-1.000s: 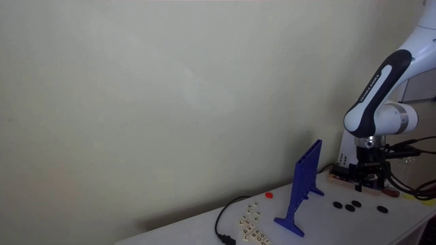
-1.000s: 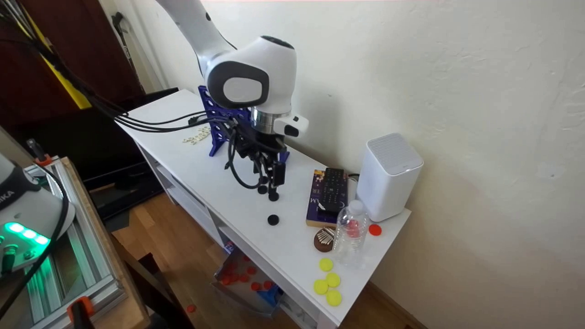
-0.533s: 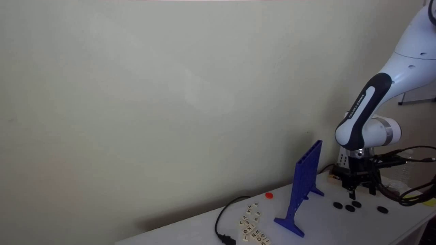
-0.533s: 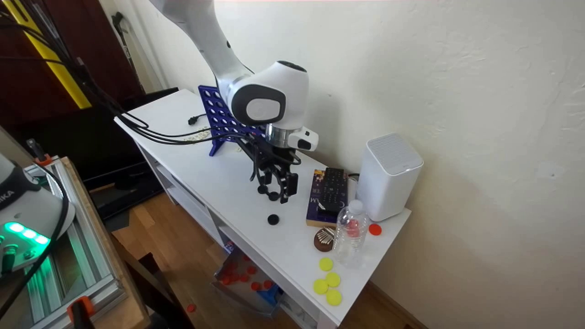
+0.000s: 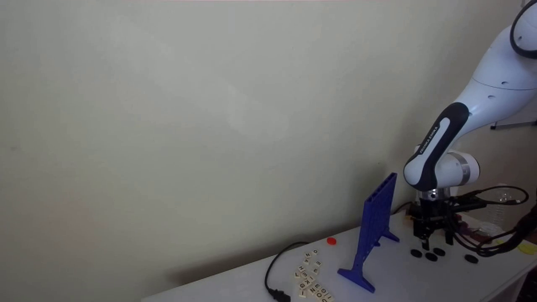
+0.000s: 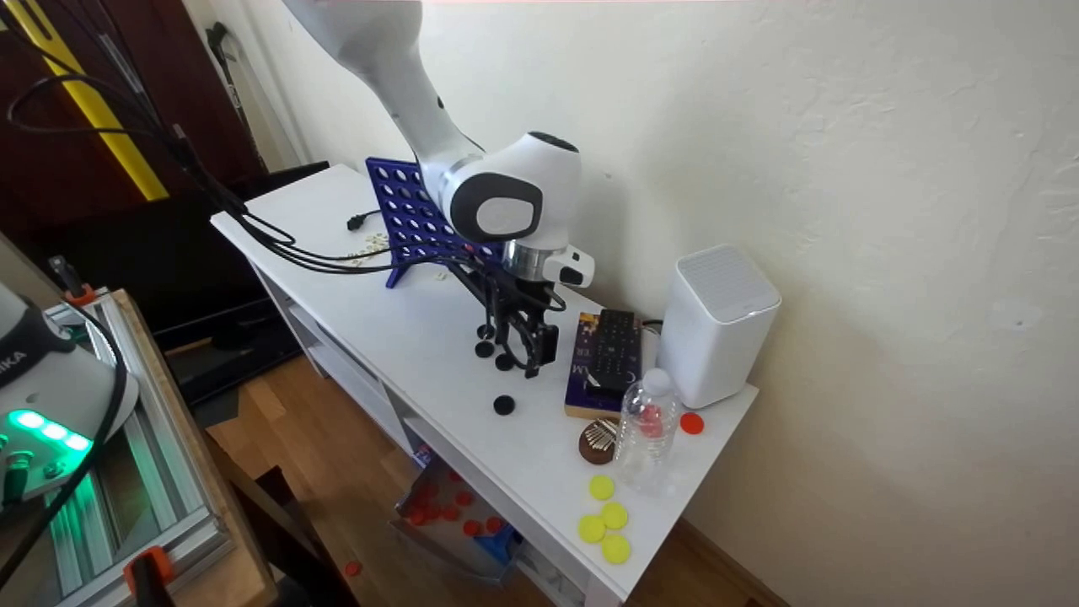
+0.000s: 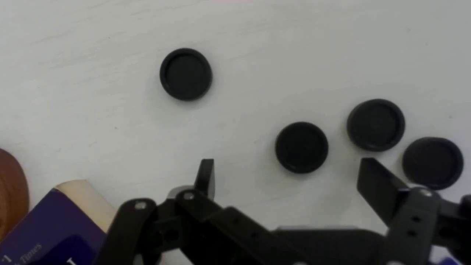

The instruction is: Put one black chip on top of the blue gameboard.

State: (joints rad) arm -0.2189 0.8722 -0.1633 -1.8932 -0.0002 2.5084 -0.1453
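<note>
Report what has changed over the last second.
In an exterior view, the end effector has moved down and to the picture's left, still open; nothing was taken hold of or let go. The black chips, blue gameboard and letter tiles stayed put.

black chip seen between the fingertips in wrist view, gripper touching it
Apart: in the wrist view, white tabletop shows between the black chip and both fingers.

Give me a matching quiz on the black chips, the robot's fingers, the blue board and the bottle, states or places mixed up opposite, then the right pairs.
Things:
1. black chips
2. fingers
3. blue board
4. bottle

States or places:
A. upright, with rows of round holes
B. see-through
C. flat on the white table
D. spread open

Pairs: 1-C; 2-D; 3-A; 4-B
</note>
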